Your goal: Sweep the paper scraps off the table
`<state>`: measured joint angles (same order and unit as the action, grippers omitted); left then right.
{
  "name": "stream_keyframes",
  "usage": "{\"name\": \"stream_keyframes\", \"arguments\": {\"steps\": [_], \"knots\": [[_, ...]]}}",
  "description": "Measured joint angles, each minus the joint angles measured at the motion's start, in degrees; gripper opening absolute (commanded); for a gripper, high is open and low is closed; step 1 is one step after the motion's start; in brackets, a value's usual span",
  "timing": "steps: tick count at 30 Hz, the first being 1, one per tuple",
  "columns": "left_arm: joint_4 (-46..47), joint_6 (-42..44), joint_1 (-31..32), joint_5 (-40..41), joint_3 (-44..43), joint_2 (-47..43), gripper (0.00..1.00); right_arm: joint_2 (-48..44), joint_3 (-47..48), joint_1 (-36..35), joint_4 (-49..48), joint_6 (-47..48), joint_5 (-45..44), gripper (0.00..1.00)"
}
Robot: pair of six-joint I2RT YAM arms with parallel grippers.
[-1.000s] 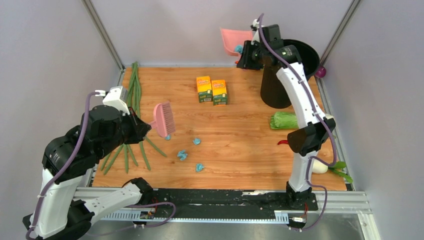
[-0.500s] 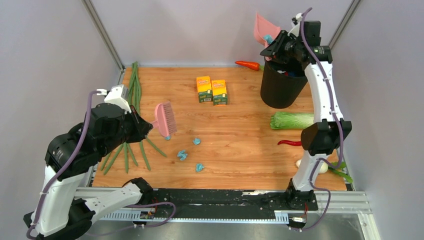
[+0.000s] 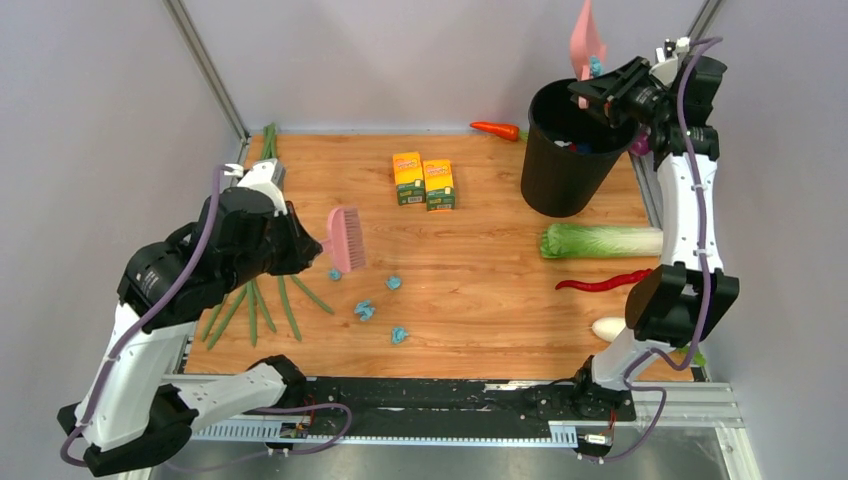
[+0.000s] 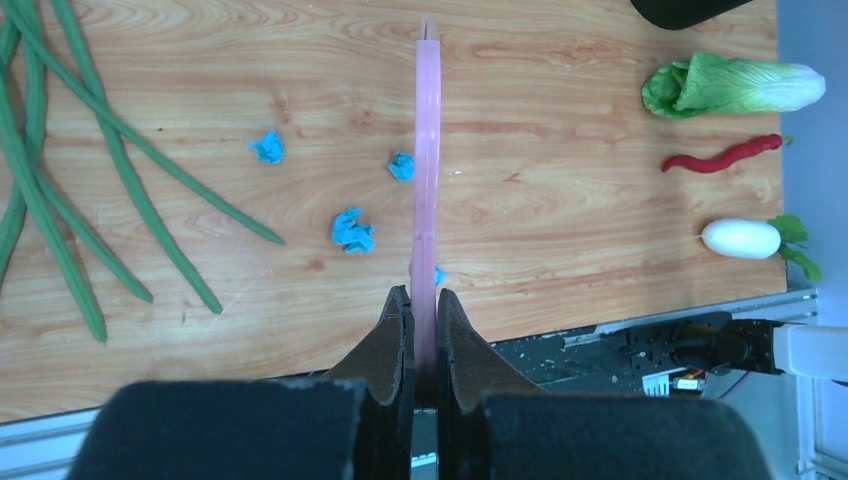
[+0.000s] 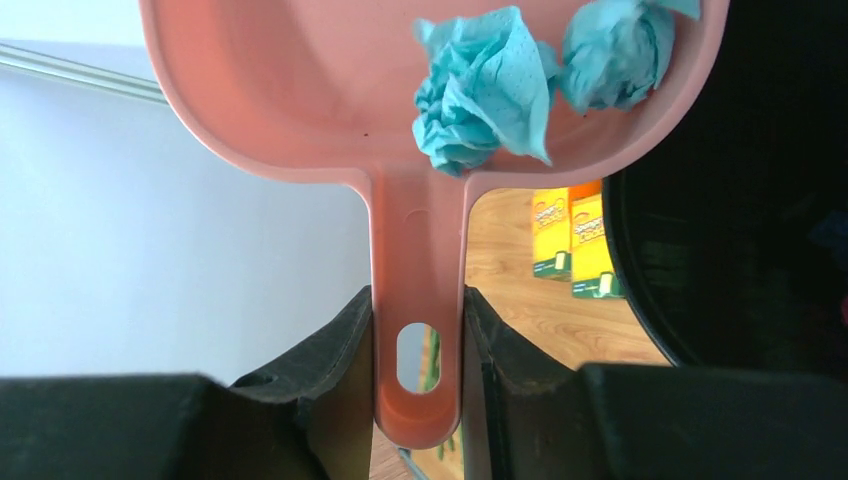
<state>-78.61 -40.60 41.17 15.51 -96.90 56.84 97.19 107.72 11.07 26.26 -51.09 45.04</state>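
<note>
Several light-blue paper scraps (image 3: 366,311) lie on the wooden table (image 3: 480,290), also in the left wrist view (image 4: 352,230). My left gripper (image 3: 303,250) is shut on a pink brush (image 3: 346,240), held above the scraps; edge-on in its wrist view (image 4: 427,160), between the jaws of that gripper (image 4: 424,300). My right gripper (image 3: 606,95) is shut on the handle of a pink dustpan (image 3: 582,40), tipped up over the black bin (image 3: 565,150). Two scraps (image 5: 485,85) lie in the pan (image 5: 300,90), right gripper (image 5: 416,310) clamping its handle.
Two yellow-orange boxes (image 3: 424,180) stand mid-table. Green beans (image 3: 262,200) lie at the left. A carrot (image 3: 495,130), a lettuce (image 3: 600,241), a red chilli (image 3: 603,283) and a white radish (image 3: 610,328) lie at the right. Grey walls surround the table.
My right arm swung the dustpan right and tipped it up steeper over the bin. My left gripper moved the brush slightly right.
</note>
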Motion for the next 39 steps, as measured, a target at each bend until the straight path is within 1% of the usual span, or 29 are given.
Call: {"name": "stream_keyframes", "arguments": {"steps": [3, 8, 11, 16, 20, 25, 30, 35, 39], "knots": [[-0.02, 0.0, 0.0, -0.55, 0.52, -1.18, 0.0, -1.51, -5.31, 1.33, -8.74, -7.78, 2.99, 0.0], [-0.04, -0.04, 0.0, -1.05, 0.68, -2.38, 0.0, -1.57, -10.84, 2.25, -23.43, -20.59, 6.05, 0.0], [-0.04, -0.13, 0.0, -1.07, 0.68, -2.69, 0.0, -1.73, -15.06, 2.78, -35.6, -29.27, 6.88, 0.0], [-0.02, -0.74, 0.0, -1.07, 0.72, -3.28, 0.0, -1.79, -24.7, 3.67, -58.27, -46.42, 6.23, 0.0], [-0.02, -1.64, 0.0, -1.03, 1.57, -4.61, 0.0, -1.7, -28.83, 3.8, -70.51, -55.8, 4.07, 0.0], [-0.04, -2.62, 0.0, -0.79, 2.01, -6.49, 0.0, -1.7, -30.77, 3.78, -82.09, -60.63, 1.29, 0.0], [-0.02, -3.13, 0.0, -0.59, 2.19, -6.71, 0.0, -0.55, -33.92, 3.8, -92.94, -62.05, -2.36, 0.0], [-0.04, -3.34, 0.0, -0.42, 2.43, -6.49, 0.0, 1.66, -34.77, 3.8, -95.97, -62.82, -4.46, 0.0], [-0.04, -3.67, 0.0, -0.44, 2.47, -6.21, 0.0, 1.92, -34.45, 3.8, -96.85, -62.88, -3.23, 0.0]]}}
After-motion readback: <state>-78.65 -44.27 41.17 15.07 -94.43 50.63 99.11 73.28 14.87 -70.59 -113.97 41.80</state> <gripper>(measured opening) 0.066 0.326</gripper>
